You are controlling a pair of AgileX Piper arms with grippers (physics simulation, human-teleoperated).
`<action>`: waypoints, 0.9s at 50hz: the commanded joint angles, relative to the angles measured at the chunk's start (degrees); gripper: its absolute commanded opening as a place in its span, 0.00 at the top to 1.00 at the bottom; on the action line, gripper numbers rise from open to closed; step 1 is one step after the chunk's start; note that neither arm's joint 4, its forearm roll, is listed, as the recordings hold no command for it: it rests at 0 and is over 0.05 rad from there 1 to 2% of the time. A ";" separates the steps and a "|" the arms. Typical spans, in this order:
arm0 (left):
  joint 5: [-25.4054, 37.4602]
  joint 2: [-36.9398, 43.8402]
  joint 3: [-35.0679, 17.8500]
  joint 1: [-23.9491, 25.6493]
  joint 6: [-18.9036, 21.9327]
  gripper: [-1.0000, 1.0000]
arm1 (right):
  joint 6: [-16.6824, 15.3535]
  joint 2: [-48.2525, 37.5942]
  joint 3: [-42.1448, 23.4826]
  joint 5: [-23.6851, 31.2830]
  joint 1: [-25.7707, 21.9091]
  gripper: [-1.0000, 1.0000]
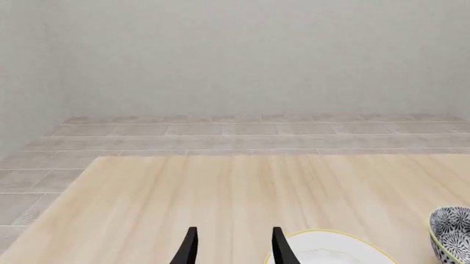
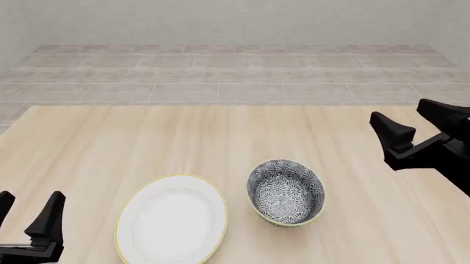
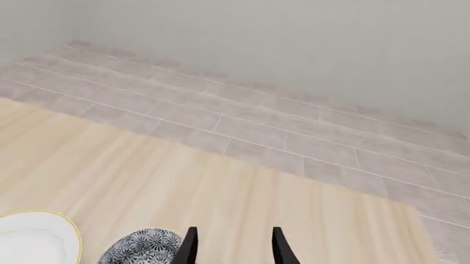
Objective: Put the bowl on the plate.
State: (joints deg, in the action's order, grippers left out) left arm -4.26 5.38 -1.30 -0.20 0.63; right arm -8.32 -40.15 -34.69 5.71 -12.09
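Here the bowl (image 2: 287, 192) sits just right of the plate (image 2: 173, 219), not touching it. The right gripper (image 2: 417, 122), fingers apart, hovers well right of the bowl; the left gripper (image 2: 28, 212), also spread, is left of the plate.

Small deep round bowl (image 2: 287, 192) wears a dense grey-and-white floral print, pale yellow-green rim. Shallow round plate (image 2: 171, 219) is plain white, thin yellow edge line. Light streaked wooden surface (image 2: 147, 143); both claws black.
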 commanded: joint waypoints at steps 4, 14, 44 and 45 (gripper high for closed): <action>-0.25 0.24 -0.02 0.02 -0.10 0.00 | 0.51 -4.83 -3.78 3.18 -1.38 0.00; -1.48 1.53 0.05 -0.10 -0.06 0.00 | 1.02 -7.96 -7.27 8.15 -3.42 0.00; -2.40 2.68 0.05 0.50 0.18 0.00 | -0.72 -14.23 -10.61 11.97 -5.51 0.00; -2.58 2.84 0.10 0.52 0.25 0.00 | -0.73 -14.50 -10.65 11.82 -5.70 0.00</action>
State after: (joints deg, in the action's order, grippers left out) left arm -6.24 7.68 -1.37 0.22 0.81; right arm -8.15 -51.70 -44.89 17.72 -17.27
